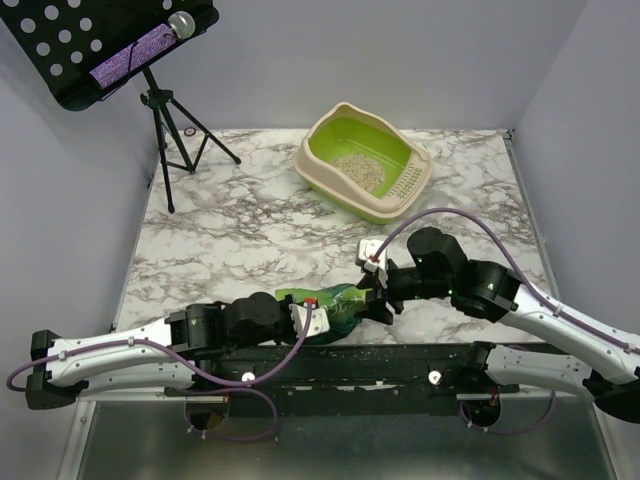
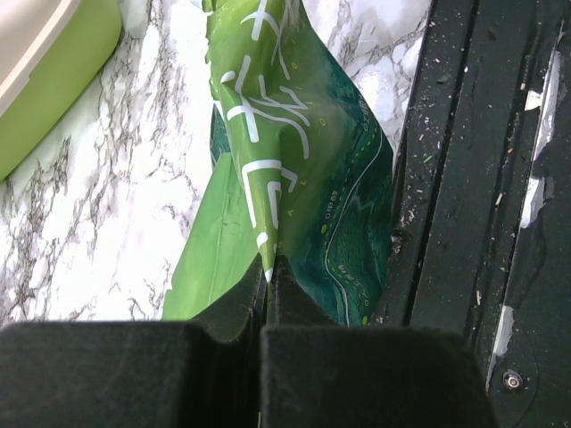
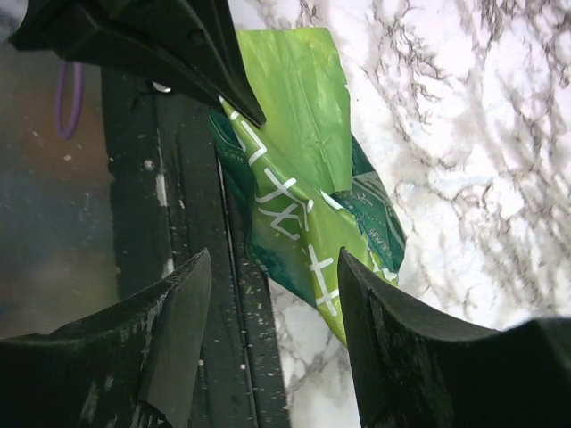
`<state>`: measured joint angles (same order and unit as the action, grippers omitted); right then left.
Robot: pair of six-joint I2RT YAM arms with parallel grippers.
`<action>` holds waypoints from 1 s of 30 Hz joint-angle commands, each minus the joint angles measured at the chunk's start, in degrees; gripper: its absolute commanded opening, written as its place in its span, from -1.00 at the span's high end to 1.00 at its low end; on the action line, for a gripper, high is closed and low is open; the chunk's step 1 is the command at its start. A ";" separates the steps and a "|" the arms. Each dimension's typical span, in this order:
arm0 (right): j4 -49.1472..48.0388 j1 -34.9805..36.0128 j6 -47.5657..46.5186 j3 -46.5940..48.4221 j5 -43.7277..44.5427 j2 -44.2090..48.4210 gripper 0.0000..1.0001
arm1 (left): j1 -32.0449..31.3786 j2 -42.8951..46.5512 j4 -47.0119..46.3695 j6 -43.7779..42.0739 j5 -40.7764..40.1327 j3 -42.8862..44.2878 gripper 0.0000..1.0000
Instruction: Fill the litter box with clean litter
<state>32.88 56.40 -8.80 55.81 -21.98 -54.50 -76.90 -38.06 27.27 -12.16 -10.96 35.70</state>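
Observation:
The litter box (image 1: 420, 178), beige rim and lime-green inside, sits at the back right of the marble table, with a patch of clean litter (image 1: 358, 171) in its middle. A corner of the box shows in the left wrist view (image 2: 53, 71). My left gripper (image 1: 318, 318) is shut on an edge of the crinkly green-and-teal bag (image 1: 340, 305), which lies at the table's front edge; the pinch shows in the left wrist view (image 2: 268, 276). My right gripper (image 1: 382, 300) is open beside the bag's other end, its fingers (image 3: 393, 330) apart with the bag (image 3: 303, 178) just beyond them.
A black music stand (image 1: 110, 40) on a tripod (image 1: 165, 130) stands at the back left. A black rail (image 1: 400, 365) strewn with granules runs along the table's near edge. Grey walls close in the sides.

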 commanded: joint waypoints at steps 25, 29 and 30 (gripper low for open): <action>-19.43 6.53 -19.68 -5.27 -6.15 -9.75 -0.35 | 0.00 5.28 -2.48 0.56 -2.13 -0.72 1.00; -19.70 6.44 -19.59 -6.50 -5.71 -10.98 -0.29 | -0.09 5.10 -2.57 0.65 -2.22 -0.72 1.00; -19.70 6.44 -19.33 -7.11 -5.97 -11.15 -0.29 | 0.00 5.10 -2.57 0.65 -2.22 -0.72 1.00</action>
<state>15.75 62.37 -27.79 50.81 -26.85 -64.36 -76.90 -34.24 28.34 -12.14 -11.09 34.26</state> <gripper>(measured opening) 0.652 0.014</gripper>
